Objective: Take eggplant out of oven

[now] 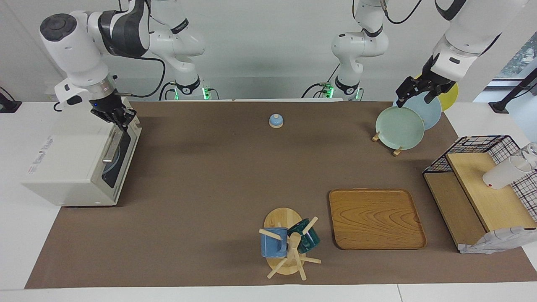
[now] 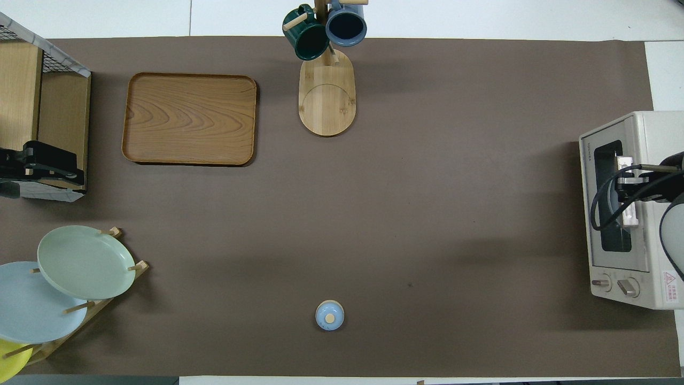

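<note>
Reaching down at the toaster oven (image 1: pixel 79 163), the right gripper (image 1: pixel 118 118) sits by the door handle (image 1: pixel 110 147); grip unclear. Eggplant unseen, presumably inside. A slipped handle could snap the door shut. Left gripper (image 1: pixel 415 93) waits by the shelf.

you'll find the oven (image 1: pixel 79 163) at the left edge of the facing view, its door toward the table's middle. the bell (image 1: pixel 276 121) sits upper centre, near the robots. the plate rack (image 1: pixel 409 119) stands upper right, with the wire shelf (image 1: pixel 482 188) below it at the right edge. the tray (image 1: pixel 375 218) lies lower right, the mug tree (image 1: pixel 289 243) just beside it at bottom centre.
</note>
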Controlling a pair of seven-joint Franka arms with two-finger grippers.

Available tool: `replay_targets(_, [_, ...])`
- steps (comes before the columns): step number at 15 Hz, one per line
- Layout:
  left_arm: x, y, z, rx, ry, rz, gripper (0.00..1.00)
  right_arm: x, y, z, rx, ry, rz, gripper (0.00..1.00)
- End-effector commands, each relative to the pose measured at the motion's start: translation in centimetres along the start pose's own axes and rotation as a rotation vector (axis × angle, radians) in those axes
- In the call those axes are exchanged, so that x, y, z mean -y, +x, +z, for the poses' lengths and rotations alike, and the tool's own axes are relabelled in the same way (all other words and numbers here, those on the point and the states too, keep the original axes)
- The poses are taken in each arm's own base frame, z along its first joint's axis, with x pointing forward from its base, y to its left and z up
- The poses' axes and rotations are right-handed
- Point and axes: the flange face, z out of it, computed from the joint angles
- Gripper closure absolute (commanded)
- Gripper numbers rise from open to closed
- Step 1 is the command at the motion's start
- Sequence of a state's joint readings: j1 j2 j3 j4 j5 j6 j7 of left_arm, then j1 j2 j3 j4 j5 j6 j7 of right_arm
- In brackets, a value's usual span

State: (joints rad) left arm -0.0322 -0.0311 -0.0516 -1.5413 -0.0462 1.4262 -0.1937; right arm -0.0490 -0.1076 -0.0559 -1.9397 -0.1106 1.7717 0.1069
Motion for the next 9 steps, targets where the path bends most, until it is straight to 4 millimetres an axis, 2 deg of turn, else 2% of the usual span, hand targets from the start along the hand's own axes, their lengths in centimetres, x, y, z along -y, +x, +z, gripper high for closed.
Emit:
replay_targets(1, [0.3,-0.6,-0.1,-0.012,-0.011,0.0,0.0,-0.4,-0.4,1.3,0.004,-0.046,-0.025,1.0])
replay_targets(3, [0.3,-0.6,-0.1,-0.012,-0.011,0.0,0.0,-1.3,0.2,2.2,-0.011,-0.051,-0.025,1.0])
replay_targets(5, [0.3,-0.6,-0.1,-0.012,-0.011,0.0,0.0,-1.6,0.2,4.7,0.001,-0.049,-0.031,1.0])
replay_targets(9, [0.3,-0.6,-0.1,-0.011,-0.01,-0.001,0.0,-1.8,0.2,5.4,0.008,-0.081,-0.152,1.0])
